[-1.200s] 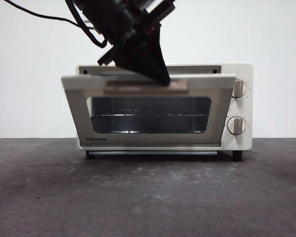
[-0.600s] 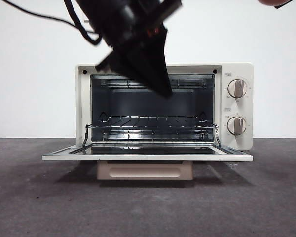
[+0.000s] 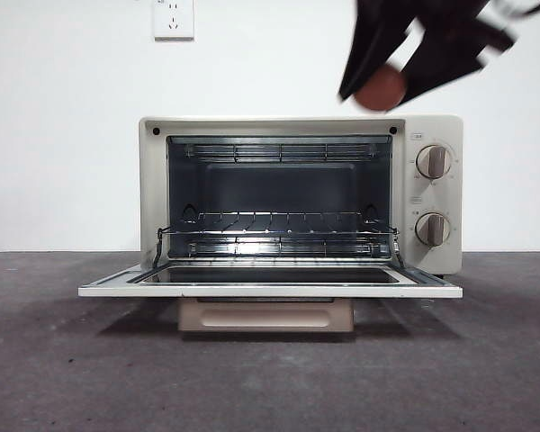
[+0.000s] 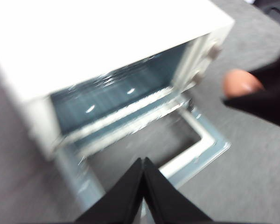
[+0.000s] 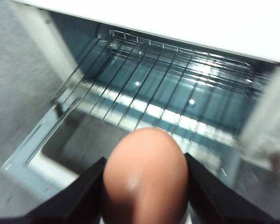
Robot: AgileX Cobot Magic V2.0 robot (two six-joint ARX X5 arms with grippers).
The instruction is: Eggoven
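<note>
**Egg held high, oven door down**

Front view shows the toaster oven (image 3: 299, 193) standing on the dark counter (image 3: 72, 360) with its door (image 3: 270, 286) dropped flat, so the wire rack (image 3: 274, 238) inside lies open to whatever comes from above. The right claw (image 3: 405, 67) hangs over the oven's upper right corner, its two jaws closed around the reddish-brown egg (image 3: 381, 89). That height looks chosen to clear the oven top before dropping toward the mouth.

From the right wrist, the egg (image 5: 144, 175) sits pinched between the jaws with the rack (image 5: 168, 79) beyond it, which suggests the arm is lined up on the opening. The left claw (image 4: 143, 163) is drawn back in front of the oven, jaws pressed together on nothing, probably parked out of the way.

Both wrist pictures are blurred. The right arm is cut off at the top of the front view, and the egg's sides are partly hidden by the jaws.
</note>
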